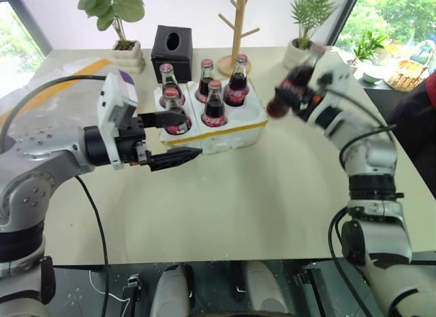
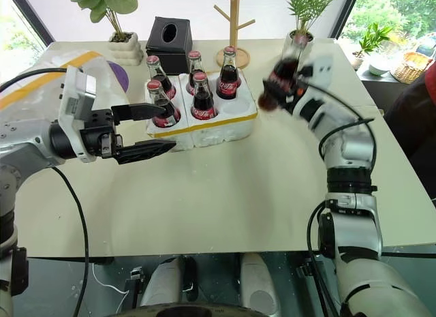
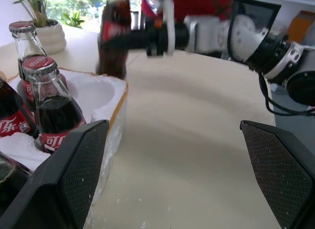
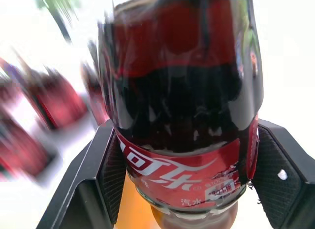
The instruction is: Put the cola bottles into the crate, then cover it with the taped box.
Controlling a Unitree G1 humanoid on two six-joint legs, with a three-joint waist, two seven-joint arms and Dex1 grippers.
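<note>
The crate (image 1: 238,131), a low white foam tray with a yellow stripe, stands mid-table with several cola bottles (image 1: 214,106) upright in its wells. The front right well (image 1: 249,115) is empty. My right gripper (image 1: 302,97) is shut on another cola bottle (image 1: 289,89), tilted in the air just right of the crate; the right wrist view has this bottle (image 4: 182,115) between the pads (image 4: 109,177). At the crate's front left corner my left gripper (image 1: 173,138) is open and holds nothing. The taped box (image 1: 61,92), white with a yellow band, lies at the far left behind my left arm.
Behind the crate stand a black tissue box (image 1: 171,50), a wooden peg stand (image 1: 236,32) and two potted plants (image 1: 120,31) (image 1: 305,27). A person's dark sleeve (image 1: 417,119) is at the table's right edge. Bare tabletop (image 1: 259,194) lies in front of the crate.
</note>
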